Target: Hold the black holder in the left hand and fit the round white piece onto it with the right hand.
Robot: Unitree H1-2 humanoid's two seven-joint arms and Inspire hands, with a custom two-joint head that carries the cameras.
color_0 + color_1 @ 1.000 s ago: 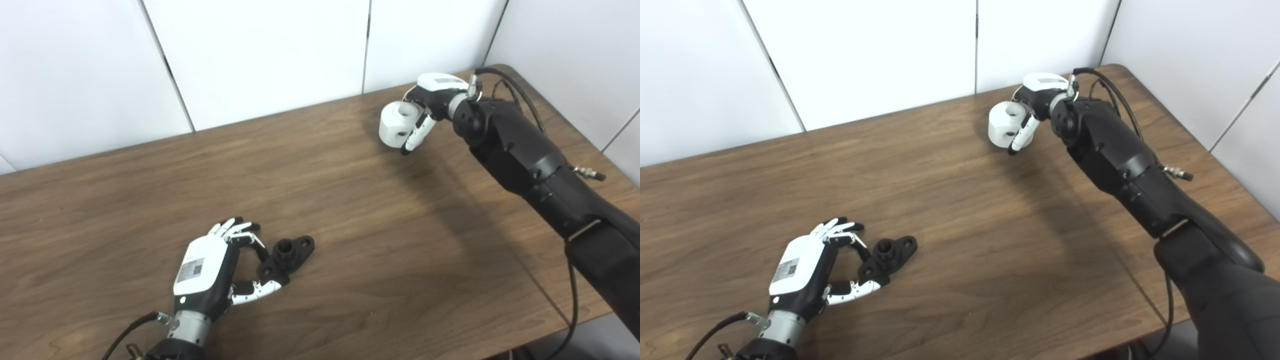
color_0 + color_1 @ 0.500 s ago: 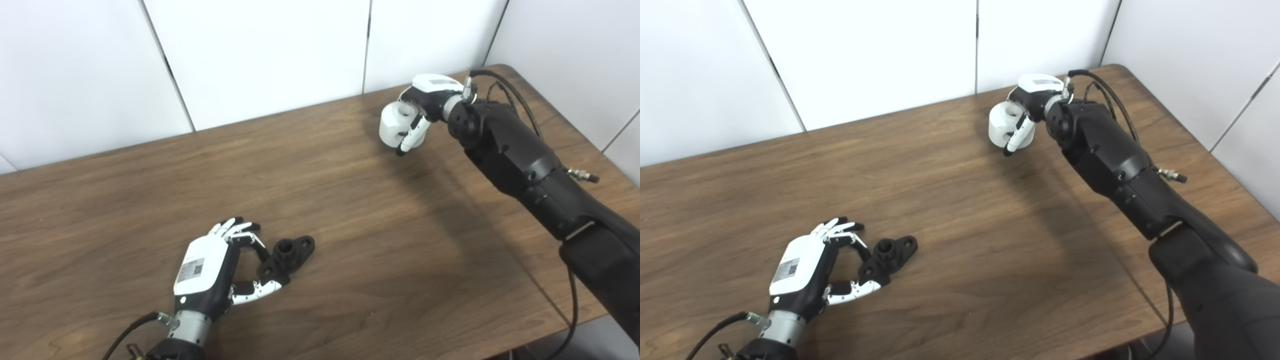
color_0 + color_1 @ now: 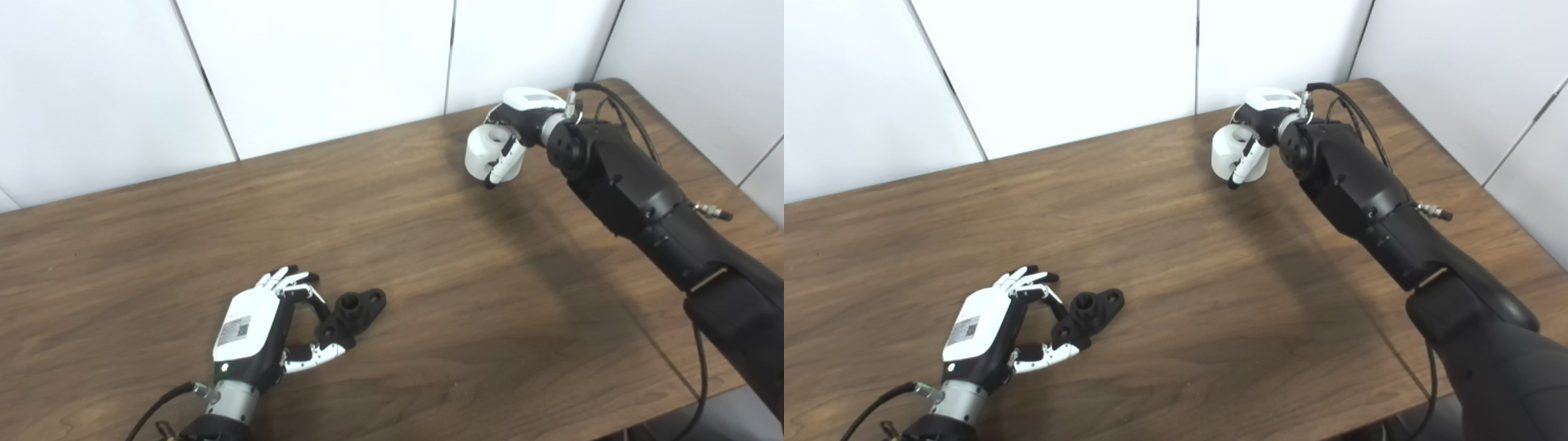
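In the upper right of the frame the right hand [image 3: 517,125] has curled a little tighter around the round white piece [image 3: 484,150] and shifted slightly left onto it over the last second, so the grasp looks secure and ready to carry. At lower left the left hand [image 3: 257,327] has not moved: its fingers pinch one end of the black holder [image 3: 352,311], which lies on the table [image 3: 429,275]. No containers are in view.
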